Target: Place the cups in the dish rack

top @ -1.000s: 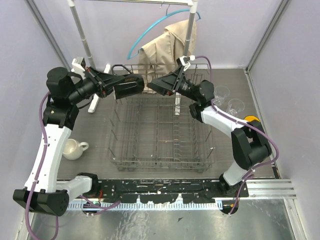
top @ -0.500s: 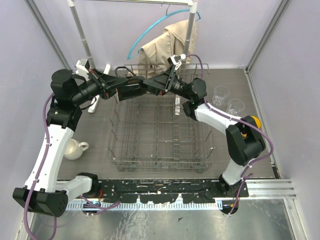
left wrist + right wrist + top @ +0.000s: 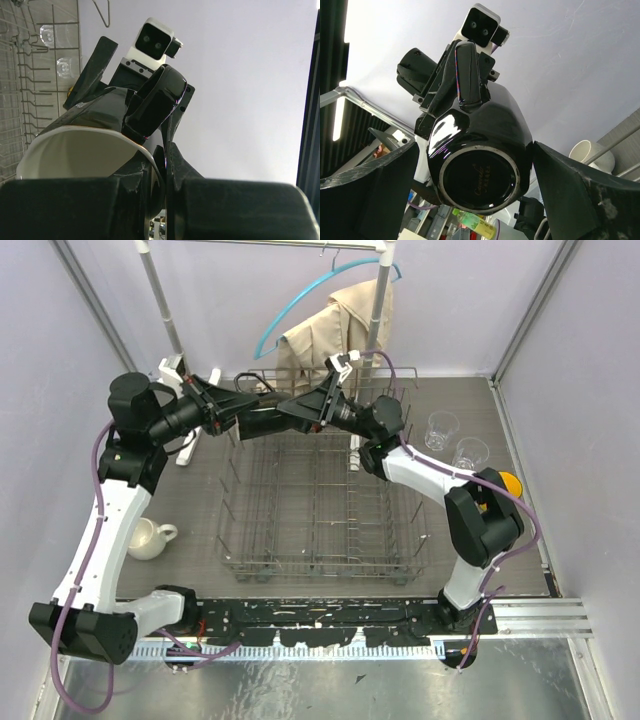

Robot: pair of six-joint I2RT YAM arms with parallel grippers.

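The black mug [image 3: 262,421] lies on its side in the air above the back of the dish rack [image 3: 320,512]. My left gripper [image 3: 240,414] is shut on the rim of the black mug [image 3: 100,112], one finger inside and one outside. My right gripper [image 3: 292,408] is open with its fingers either side of the base of the black mug [image 3: 480,182]; a gap shows on the left. The white mug [image 3: 148,538] stands left of the rack. Two glass tumblers [image 3: 442,429] [image 3: 470,453] and the yellow mug [image 3: 503,480] stand on the right.
A clothes rail [image 3: 165,310] with a beige garment [image 3: 335,325] and a blue hanger [image 3: 300,302] stands behind the rack. Purple walls close in both sides. The right arm's elbow [image 3: 485,520] hangs to the right of the rack, partly covering the yellow mug.
The two grippers have closed in on each other over the rack's back edge. The left carried the black mug rightward, and the right's open fingers have come around its base.
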